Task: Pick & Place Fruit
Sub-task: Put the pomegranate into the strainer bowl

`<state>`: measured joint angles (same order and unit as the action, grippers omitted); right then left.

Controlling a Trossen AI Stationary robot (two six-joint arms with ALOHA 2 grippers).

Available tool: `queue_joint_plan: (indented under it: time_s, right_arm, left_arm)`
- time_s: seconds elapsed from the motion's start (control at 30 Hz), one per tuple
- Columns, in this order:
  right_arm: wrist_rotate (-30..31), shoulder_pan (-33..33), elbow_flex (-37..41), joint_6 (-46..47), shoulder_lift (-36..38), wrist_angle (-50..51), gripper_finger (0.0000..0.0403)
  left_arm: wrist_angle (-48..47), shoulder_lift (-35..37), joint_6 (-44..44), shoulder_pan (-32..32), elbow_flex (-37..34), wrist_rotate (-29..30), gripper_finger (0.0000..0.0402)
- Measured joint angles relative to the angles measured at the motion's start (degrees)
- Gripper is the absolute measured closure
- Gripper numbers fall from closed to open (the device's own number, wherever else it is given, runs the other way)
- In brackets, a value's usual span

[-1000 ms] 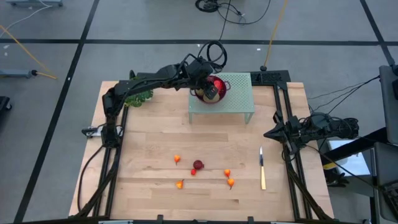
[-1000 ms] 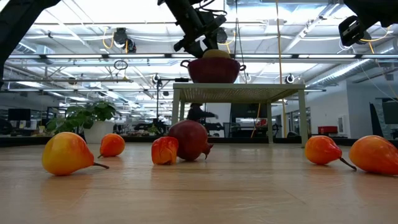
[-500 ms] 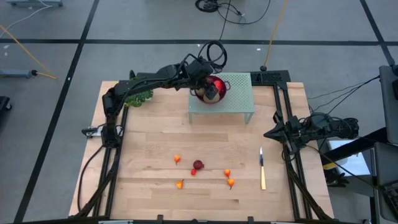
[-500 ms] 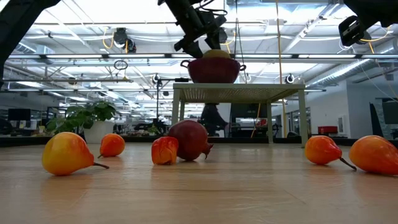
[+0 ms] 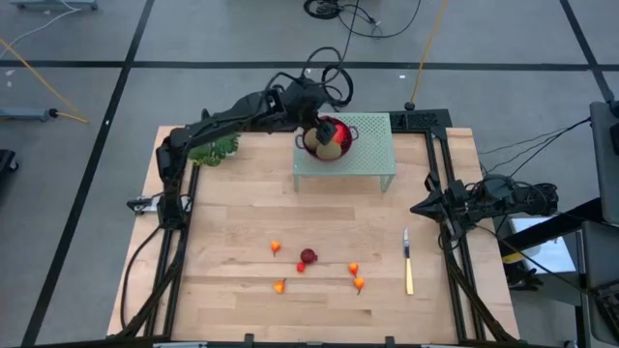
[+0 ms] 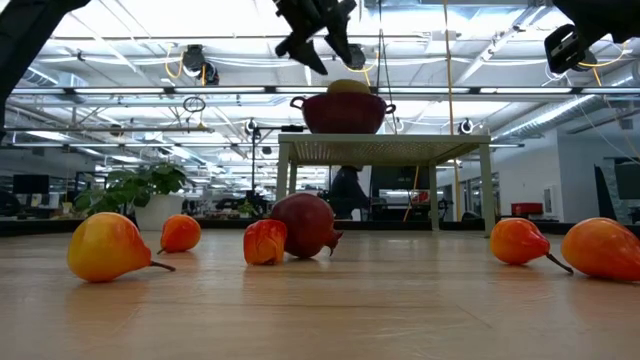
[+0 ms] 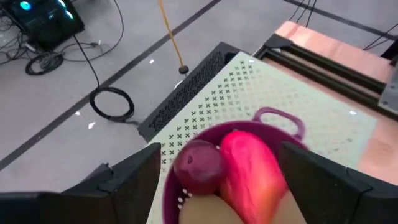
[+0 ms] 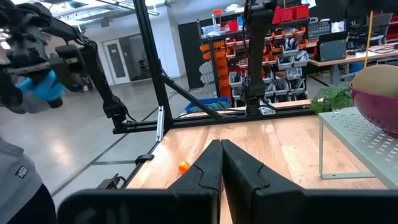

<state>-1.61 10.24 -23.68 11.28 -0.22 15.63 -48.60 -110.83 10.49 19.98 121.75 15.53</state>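
table (image 5: pixel 242 222): pale matt wood | stand (image 5: pixel 372 145): perforated metal | fruit (image 6: pixel 108 246): smooth, glossy

A: Two dark arms on screen, matte black links, rounded joints, black cabling running along the left arm (image 5: pixel 227 121).

B: Same finish on the right arm (image 5: pixel 493 198), a bundle of black cable trailing off it.

A: The left gripper (image 6: pixel 318 38) shows two slim, angular black fingers.

B: And the right gripper (image 8: pixel 221 165): broad, flat, wedge-shaped black fingers, plain and unmarked.
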Motion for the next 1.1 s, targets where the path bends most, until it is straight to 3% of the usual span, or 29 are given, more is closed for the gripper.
queue_joint_plan:
  time_s: [0.27, 0.57, 0.83, 1.1]
  right_arm:
    - [0.00, 0.00, 0.00, -0.01, 0.01, 0.06, 0.0399]
    - [0.00, -0.01, 0.00, -0.01, 0.01, 0.06, 0.0399]
    - [0.00, 0.00, 0.00, -0.01, 0.01, 0.08, 0.0399]
    - [0.00, -0.01, 0.00, -0.01, -0.01, 0.23, 0.0399]
  left_arm:
    - [-12.27, 0.13, 0.58, -5.20, 8.84, 0.04, 0.0131]
    - [-25.67, -0.01, 2.62, -14.13, 9.71, 0.02, 0.0191]
    - [-26.34, -0.02, 5.25, -21.93, 9.71, -0.36, 0.0222]
    - [-24.30, -0.07, 6.67, -27.81, 9.71, -3.65, 0.0229]
